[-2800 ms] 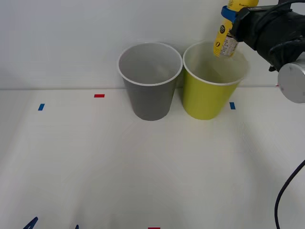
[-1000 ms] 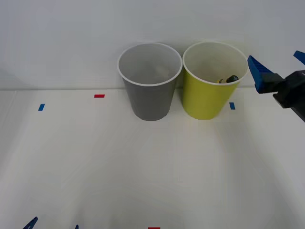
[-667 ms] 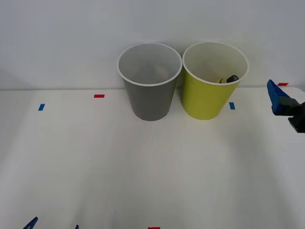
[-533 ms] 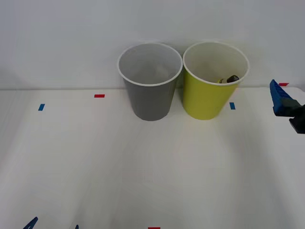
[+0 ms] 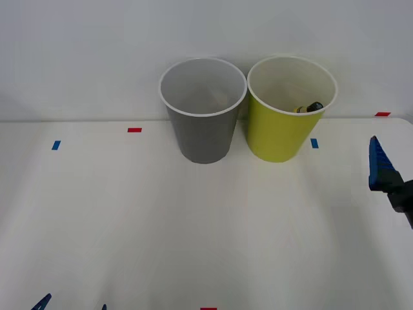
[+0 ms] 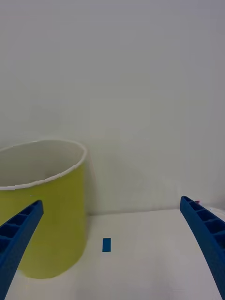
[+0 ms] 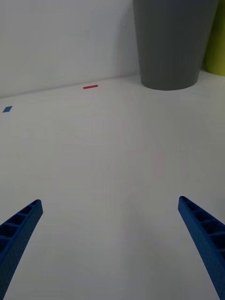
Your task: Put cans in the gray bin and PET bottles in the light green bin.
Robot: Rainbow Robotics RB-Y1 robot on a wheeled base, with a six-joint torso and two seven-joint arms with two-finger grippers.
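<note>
Bottle in the green bin, both grippers empty w/ fingers wide.

Front view: gray bin (image 5: 204, 110) and light green bin (image 5: 290, 107) stand upright side by side at the back of the white bench (image 5: 193, 226), rims nearly touching. PET bottle (image 5: 307, 108) lies inside the green bin, black cap and a bit of yellow label showing over the rim. Right gripper (image 5: 386, 177) at the right edge, well above the bench, well apart from the bins. Left gripper (image 5: 71, 304) at the bottom left edge. Right wrist view: fingers (image 6: 18, 236) spread wide, nothing between; green bin and a blue tape mark (image 6: 107, 244) ahead. Left wrist view: fingers (image 7: 204, 234) spread wide over bare bench; gray bin and a red tape mark (image 7: 90, 86) beyond.
</note>
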